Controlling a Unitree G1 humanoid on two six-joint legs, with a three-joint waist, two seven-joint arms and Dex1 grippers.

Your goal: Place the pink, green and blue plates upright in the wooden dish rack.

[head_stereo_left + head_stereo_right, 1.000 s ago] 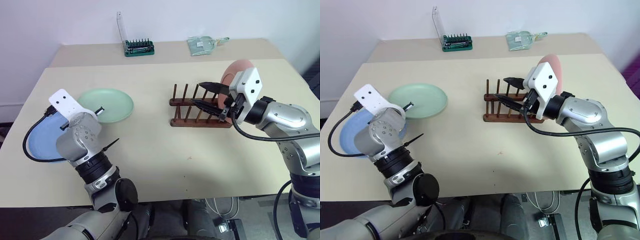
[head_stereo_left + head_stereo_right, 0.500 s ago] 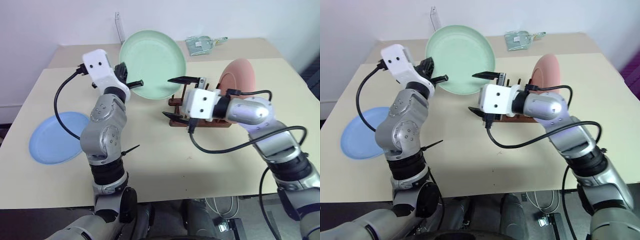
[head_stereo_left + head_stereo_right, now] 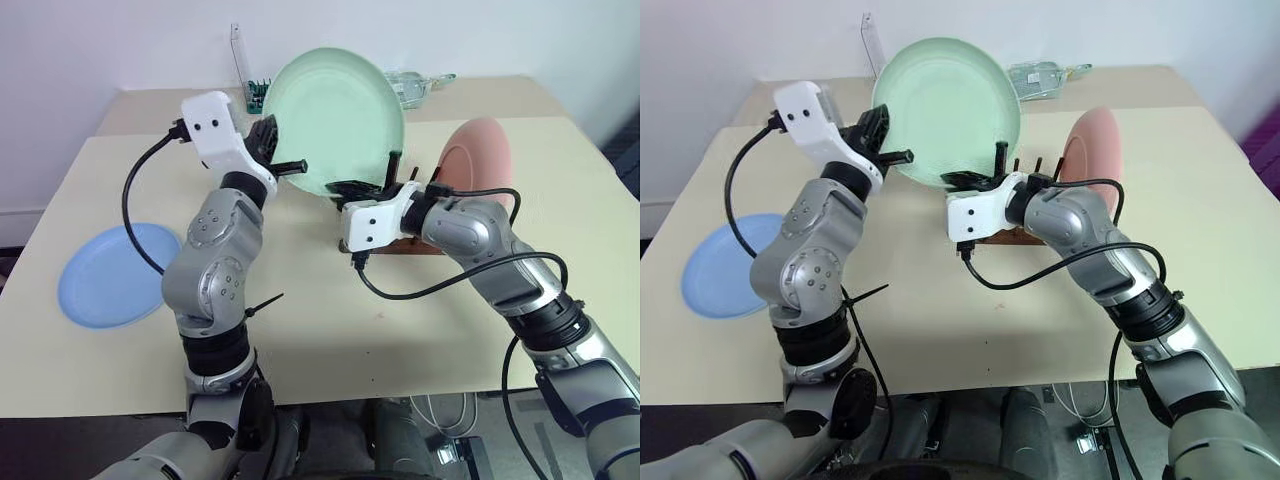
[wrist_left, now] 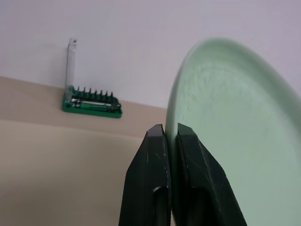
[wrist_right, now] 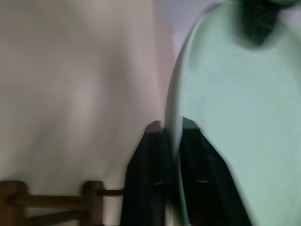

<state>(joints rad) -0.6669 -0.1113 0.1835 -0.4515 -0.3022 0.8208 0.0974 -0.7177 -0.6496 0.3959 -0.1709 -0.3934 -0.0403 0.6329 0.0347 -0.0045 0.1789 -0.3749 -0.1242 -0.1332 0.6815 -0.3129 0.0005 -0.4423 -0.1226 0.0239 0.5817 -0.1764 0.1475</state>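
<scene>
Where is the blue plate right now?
The blue plate lies flat near the table's left edge, left of the left arm, untouched.

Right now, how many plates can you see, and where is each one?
3. The green plate is held up in the air by both grippers, the pink plate stands upright in the wooden dish rack, and the blue plate lies flat on the table.

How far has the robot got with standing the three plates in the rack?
Done: the pink plate stands upright in the rack.
In hand: the green plate is held up on edge, with the left pincer and right pincer both shut on its rim.
Left: the blue plate lies flat on the table.
</scene>
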